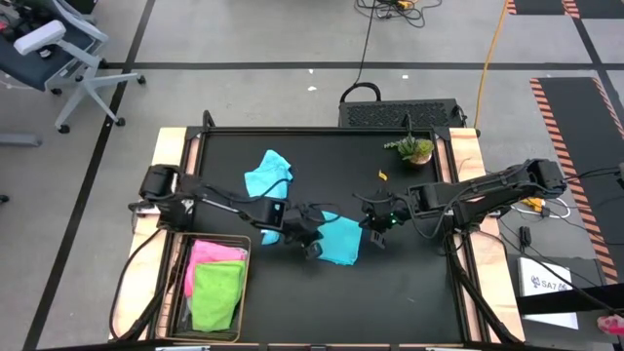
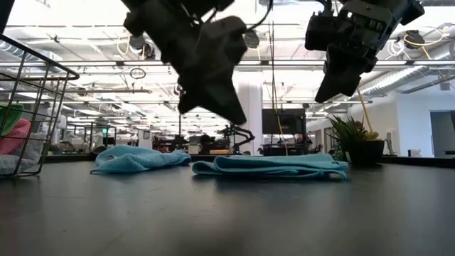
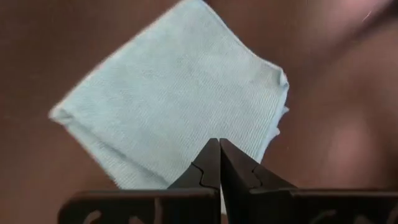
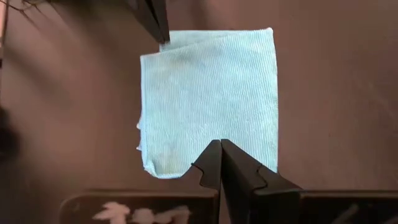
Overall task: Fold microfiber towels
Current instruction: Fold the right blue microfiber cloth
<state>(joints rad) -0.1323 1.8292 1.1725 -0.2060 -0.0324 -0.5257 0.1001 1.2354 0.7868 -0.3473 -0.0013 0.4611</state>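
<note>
You are looking down on a dark table (image 1: 409, 283). Near its middle a folded teal towel (image 1: 340, 238) lies flat, its long axis running left to right in the low view. Your left gripper (image 1: 314, 248) and right gripper (image 1: 374, 237) hover just above its opposite ends, both closed and empty. A crumpled light blue towel (image 1: 267, 173) lies farther back. Pink (image 1: 215, 253) and lime green towels (image 1: 216, 293) sit in the wire basket (image 1: 181, 283).

Basket (image 2: 28, 92) cut off by the low view's left edge — its cloths (image 2: 13, 135) only partly visible. Arms' upper parts run off the top — grippers' bodies cropped.
</note>
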